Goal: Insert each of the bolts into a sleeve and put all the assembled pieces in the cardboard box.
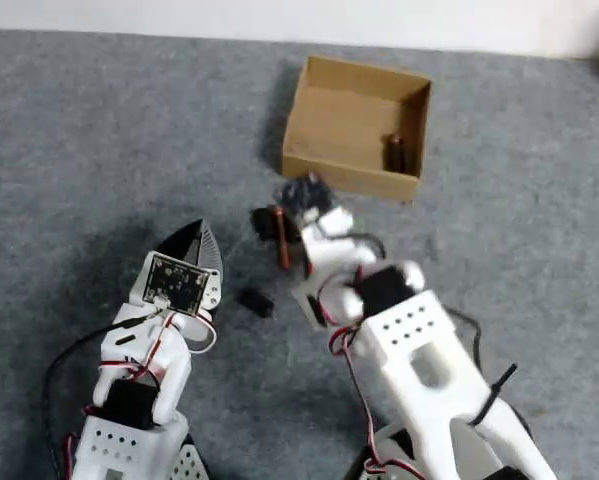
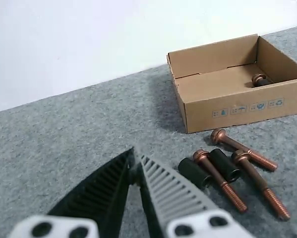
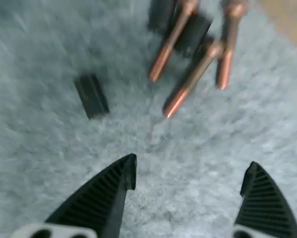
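Note:
Three copper bolts [image 2: 220, 181] and two black sleeves [image 2: 225, 164] lie in a cluster on the grey carpet in front of the cardboard box [image 2: 237, 106]. In the box [image 1: 319, 160] lies one assembled piece [image 1: 394, 152], also seen as [image 2: 260, 79]. A third sleeve [image 1: 256, 302] lies alone between the arms; the right wrist view shows it [image 3: 91, 95] beside the bolts [image 3: 188, 84]. My left gripper [image 2: 137, 157] is shut and empty, short of the cluster, and sits at lower left [image 1: 199, 238]. My right gripper [image 3: 192, 163] hangs open above the carpet, just short of the bolts.
Grey carpet covers the table, with open space at the left and far right. A pale wall edge runs along the back. The right arm's white body [image 1: 419, 340] overhangs part of the bolt cluster in the high view.

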